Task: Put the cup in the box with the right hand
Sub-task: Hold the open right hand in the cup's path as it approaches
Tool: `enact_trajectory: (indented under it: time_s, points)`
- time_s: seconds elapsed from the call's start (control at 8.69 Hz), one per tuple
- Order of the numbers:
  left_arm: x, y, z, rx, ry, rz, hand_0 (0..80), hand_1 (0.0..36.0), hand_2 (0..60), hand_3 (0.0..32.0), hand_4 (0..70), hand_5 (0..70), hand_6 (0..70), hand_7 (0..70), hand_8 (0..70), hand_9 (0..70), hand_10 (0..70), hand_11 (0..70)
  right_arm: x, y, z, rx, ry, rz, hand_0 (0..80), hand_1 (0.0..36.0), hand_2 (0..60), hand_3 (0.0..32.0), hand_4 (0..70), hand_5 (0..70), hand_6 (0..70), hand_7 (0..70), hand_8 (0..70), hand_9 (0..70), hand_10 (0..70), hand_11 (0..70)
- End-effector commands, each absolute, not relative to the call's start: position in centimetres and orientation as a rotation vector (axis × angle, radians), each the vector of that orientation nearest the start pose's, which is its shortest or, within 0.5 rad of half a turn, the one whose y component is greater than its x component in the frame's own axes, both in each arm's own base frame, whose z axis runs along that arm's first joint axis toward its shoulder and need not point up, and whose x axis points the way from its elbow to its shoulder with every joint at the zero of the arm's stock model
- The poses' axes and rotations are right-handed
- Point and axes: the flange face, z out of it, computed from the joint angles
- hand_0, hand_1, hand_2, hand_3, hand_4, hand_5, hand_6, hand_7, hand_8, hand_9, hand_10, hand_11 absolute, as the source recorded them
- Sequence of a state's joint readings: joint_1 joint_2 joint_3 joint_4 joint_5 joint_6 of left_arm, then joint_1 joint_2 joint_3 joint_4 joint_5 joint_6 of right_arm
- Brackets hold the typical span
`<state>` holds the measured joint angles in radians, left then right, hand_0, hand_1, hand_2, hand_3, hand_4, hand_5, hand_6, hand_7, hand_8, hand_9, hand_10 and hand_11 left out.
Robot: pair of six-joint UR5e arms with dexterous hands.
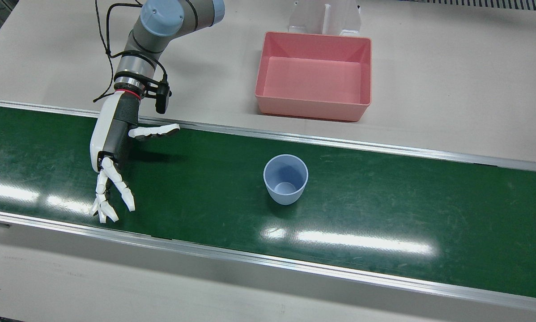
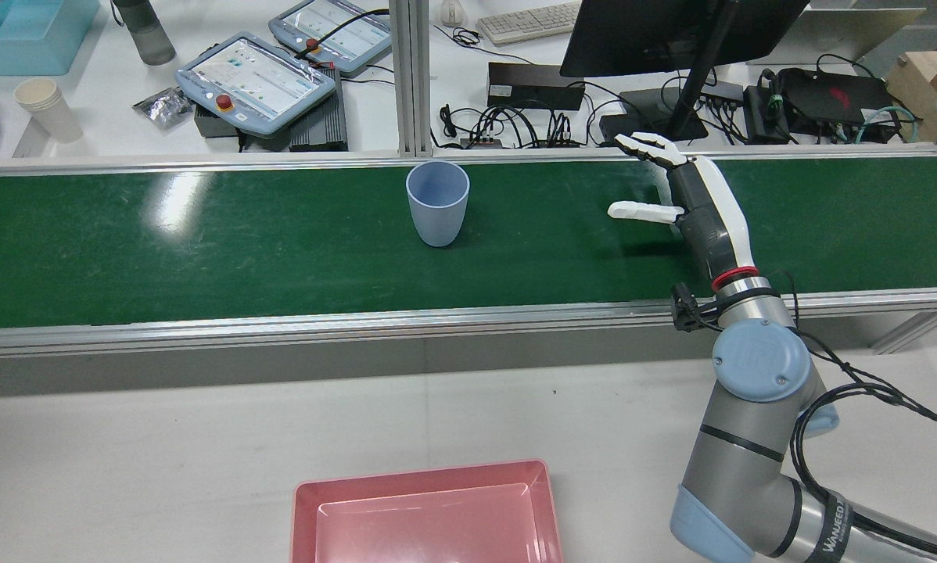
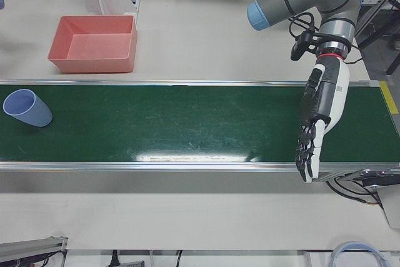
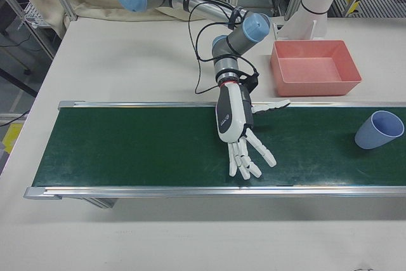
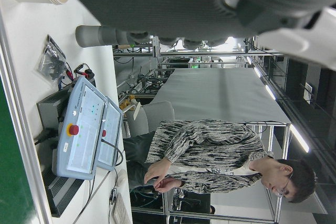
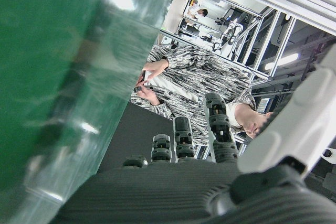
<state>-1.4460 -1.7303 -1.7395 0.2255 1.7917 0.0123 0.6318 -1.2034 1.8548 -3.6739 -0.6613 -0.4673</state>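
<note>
A pale blue cup (image 1: 286, 179) stands upright on the green conveyor belt (image 1: 384, 210), mouth up, also seen as the cup (image 2: 437, 202) from the rear. The pink box (image 1: 313, 76) sits empty on the table beyond the belt, just past the cup. My right hand (image 1: 111, 147) hovers over the belt well to the view's left of the cup, open, fingers spread, thumb sticking out toward the cup, holding nothing. My left hand (image 3: 319, 123) hangs open over the far other end of the belt, fingers pointing at its front rail.
Aluminium rails (image 1: 295, 264) border the belt on both sides. A white pedestal (image 1: 324, 18) stands behind the box. Beyond the belt lie teach pendants (image 2: 257, 78), a monitor stand, cables and paper cups (image 2: 46, 105). A person (image 5: 210, 156) stands on the operators' side.
</note>
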Motion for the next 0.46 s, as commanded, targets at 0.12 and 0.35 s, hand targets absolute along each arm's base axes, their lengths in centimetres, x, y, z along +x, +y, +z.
enact_trajectory:
  time_s: [0.12, 0.35]
  points:
    - [-4.21, -55.53, 54.49, -0.336, 2.132, -1.916, 0.0, 0.0, 0.0, 0.0, 0.0, 0.0, 0.0, 0.0, 0.0, 0.0, 0.0, 0.0, -32.54, -47.76, 40.93, -0.412, 2.516, -2.305, 38.3, 3.8, 0.0, 0.0, 12.2, 0.7, 5.4, 26.0, 4.4, 11.8, 0.0, 0.0]
    - [-4.21, -55.53, 54.49, -0.336, 2.132, -1.916, 0.0, 0.0, 0.0, 0.0, 0.0, 0.0, 0.0, 0.0, 0.0, 0.0, 0.0, 0.0, -32.29, -47.77, 40.90, -0.419, 2.503, -2.300, 38.0, 3.7, 0.0, 0.0, 12.8, 0.5, 5.3, 25.5, 4.3, 11.7, 0.0, 0.0]
